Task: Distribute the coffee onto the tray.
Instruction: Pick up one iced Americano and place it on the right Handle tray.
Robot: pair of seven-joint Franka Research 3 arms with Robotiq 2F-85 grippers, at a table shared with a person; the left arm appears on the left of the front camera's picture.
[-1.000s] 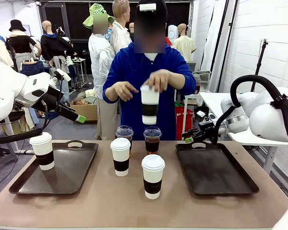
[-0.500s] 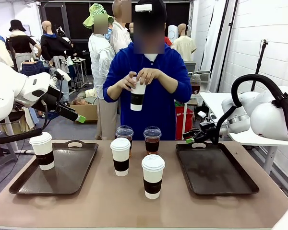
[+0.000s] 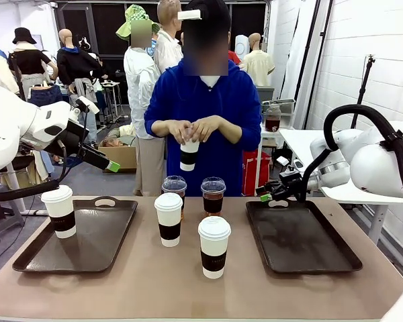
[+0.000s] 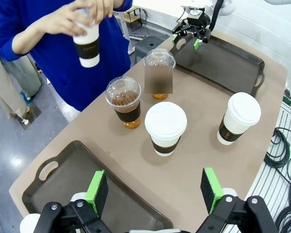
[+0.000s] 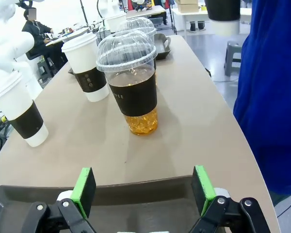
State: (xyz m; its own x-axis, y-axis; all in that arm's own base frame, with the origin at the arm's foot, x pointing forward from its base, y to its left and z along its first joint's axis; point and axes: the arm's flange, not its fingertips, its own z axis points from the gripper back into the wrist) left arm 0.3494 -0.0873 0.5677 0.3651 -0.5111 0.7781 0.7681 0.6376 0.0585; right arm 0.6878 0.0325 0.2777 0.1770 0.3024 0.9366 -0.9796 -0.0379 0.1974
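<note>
A white brick wall [image 3: 389,40] closes the room at 3 o'clock. The brown bench [image 3: 154,288] bears a left tray [image 3: 87,251] at 9 o'clock, with one paper cup [image 3: 60,211] on it, and a right tray [image 3: 302,245] at 3 o'clock. At the centre stand two sleeved cups [image 3: 168,219] and, at their 12 o'clock, two clear cups [image 3: 213,194]. A person's hands [image 3: 195,127] hold a raised cup [image 3: 189,155]. The left gripper [image 4: 154,184] and right gripper [image 5: 143,187] both gape, empty.

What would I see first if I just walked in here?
Probably the person in blue across the table, holding a white cup up at chest height. Next, four cups bunched mid-table: two white lidded cups, two clear cups of brown drink. Another cup stands alone on the left tray.
</note>
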